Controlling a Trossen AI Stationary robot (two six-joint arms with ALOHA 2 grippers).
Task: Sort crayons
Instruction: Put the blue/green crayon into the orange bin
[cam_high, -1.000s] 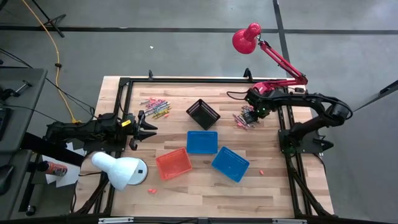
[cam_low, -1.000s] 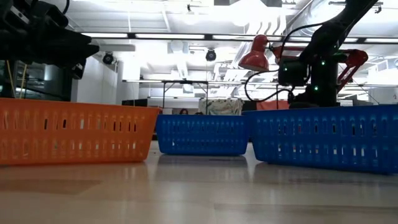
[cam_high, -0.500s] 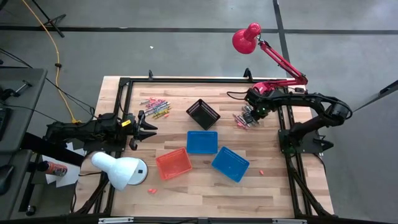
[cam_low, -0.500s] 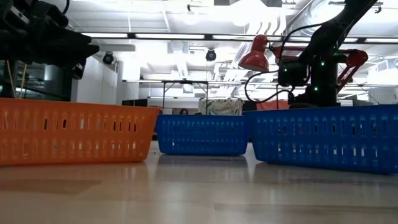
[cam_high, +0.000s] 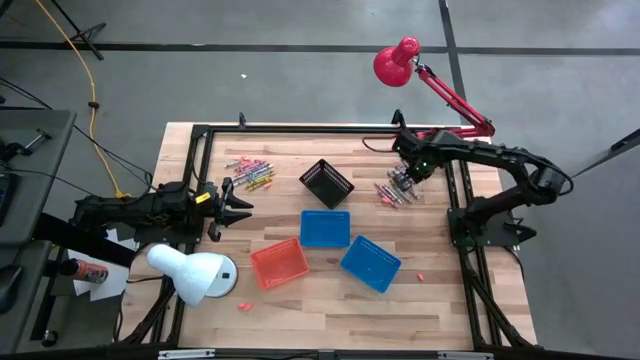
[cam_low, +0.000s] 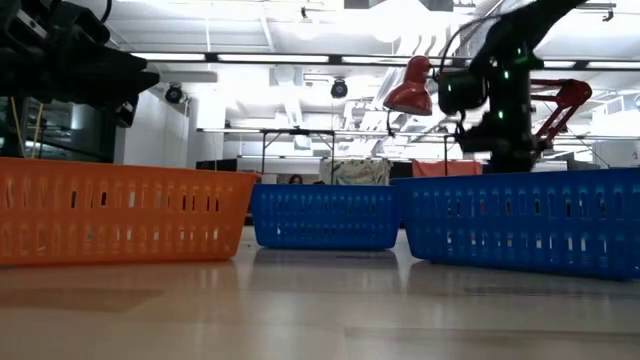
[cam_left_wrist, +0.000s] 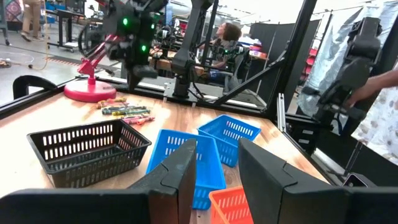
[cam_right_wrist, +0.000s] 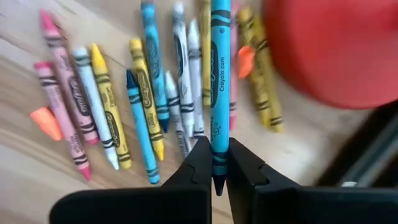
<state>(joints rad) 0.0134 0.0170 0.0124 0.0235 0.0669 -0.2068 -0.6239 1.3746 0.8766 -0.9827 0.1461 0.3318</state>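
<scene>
Right hand (cam_right_wrist: 212, 163) clenched on a blue crayon (cam_right_wrist: 220, 74), just above the crayon pile (cam_high: 392, 192) beside the red lamp base. Lift straight up (avoid dragging neighbours), then carry to a blue basket (cam_high: 325, 228). Left hand (cam_high: 238, 207) waits part-open, empty, at the tabletop's left edge.

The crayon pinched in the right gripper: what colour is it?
Blue crayon, clamped in the right gripper; the right wrist view shows it best.

We see a pale wood-plank surface (cam_high: 330, 290), slightly glossy; plastic mesh baskets (cam_high: 325, 228); paper-wrapped waxy crayons (cam_right_wrist: 143, 118); matt black right hand (cam_right_wrist: 213, 171).
</scene>
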